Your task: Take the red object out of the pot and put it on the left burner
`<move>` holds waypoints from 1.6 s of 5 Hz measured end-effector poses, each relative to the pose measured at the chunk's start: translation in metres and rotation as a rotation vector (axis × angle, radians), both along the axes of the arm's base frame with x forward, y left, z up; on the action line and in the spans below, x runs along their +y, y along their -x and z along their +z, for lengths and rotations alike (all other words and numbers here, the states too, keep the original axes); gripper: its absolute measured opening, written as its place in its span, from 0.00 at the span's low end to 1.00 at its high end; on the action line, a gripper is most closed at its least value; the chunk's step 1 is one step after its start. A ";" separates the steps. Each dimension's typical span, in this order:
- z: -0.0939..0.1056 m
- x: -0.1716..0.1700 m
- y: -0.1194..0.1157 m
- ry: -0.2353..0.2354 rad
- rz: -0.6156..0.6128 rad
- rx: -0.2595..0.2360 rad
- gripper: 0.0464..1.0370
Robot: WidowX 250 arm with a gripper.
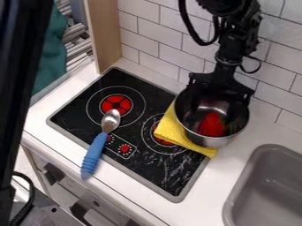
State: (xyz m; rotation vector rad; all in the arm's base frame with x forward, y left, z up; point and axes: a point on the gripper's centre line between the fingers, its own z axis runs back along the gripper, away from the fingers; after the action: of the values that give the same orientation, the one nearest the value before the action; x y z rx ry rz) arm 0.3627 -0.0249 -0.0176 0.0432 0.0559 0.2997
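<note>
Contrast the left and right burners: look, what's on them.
The left burner's red centre shows almost whole; the right burner's is partly hidden. The left burner has the spoon's head over it, the right burner the yellow cloth. Both have red centres and pale rings.

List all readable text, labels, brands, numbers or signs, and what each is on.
Readable: none.
Tiny marks around the red dial on the cooktop: too small to read.
Pot, blue-handled spoon, yellow cloth, sink: no lettering visible.
</note>
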 end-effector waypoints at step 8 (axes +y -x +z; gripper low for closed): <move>0.016 0.008 0.036 0.036 0.010 0.027 0.97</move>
State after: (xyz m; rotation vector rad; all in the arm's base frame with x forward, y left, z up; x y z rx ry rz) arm 0.3266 -0.0165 -0.0011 0.0117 0.0888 0.3082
